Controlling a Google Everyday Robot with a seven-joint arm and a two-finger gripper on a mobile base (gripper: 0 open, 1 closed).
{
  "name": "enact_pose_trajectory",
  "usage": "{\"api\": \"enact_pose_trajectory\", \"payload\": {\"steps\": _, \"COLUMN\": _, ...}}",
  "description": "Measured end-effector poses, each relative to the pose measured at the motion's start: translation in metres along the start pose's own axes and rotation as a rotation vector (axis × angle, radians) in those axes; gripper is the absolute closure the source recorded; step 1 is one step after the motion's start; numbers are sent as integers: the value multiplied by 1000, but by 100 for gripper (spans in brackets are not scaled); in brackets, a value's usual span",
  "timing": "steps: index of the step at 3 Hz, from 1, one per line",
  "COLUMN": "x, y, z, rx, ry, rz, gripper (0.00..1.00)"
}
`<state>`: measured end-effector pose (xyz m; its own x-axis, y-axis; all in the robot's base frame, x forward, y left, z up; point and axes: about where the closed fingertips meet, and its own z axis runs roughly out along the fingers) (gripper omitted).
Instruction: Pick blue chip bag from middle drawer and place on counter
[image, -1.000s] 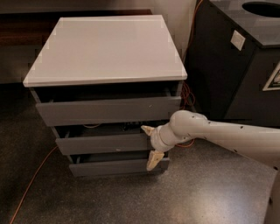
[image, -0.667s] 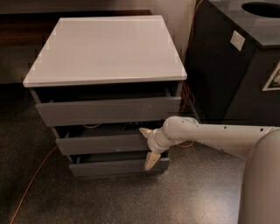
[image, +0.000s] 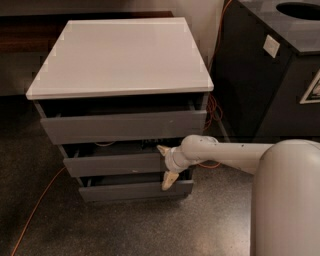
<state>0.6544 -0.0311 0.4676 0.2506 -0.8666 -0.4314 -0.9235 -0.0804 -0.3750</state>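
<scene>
Gripper (image: 166, 165) splayed at middle drawer (image: 115, 164) right front, interior shadowed

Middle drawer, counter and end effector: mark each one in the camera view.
middle drawer (image: 115, 164): camera view, on its grey front panel.
counter (image: 122, 55): camera view, middle of the pale top slab.
end effector (image: 166, 165): camera view, midway between its spread fingers, at the middle drawer's right end.

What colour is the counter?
Pale grey-white counter, clearest in camera view; gripper sits at the middle drawer, front right end.
</scene>
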Motion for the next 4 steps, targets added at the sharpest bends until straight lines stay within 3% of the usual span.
{"api": "enact_pose_trajectory", "payload": {"steps": 2, "x": 16, "y": -47, "z": 51, "rx": 25, "ry": -25, "rz": 29, "gripper": 3}}
{"api": "enact_pose_trajectory", "payload": {"steps": 4, "x": 15, "y": -50, "z": 74, "rx": -17, "ry": -16, "rz": 48, "gripper": 49}}
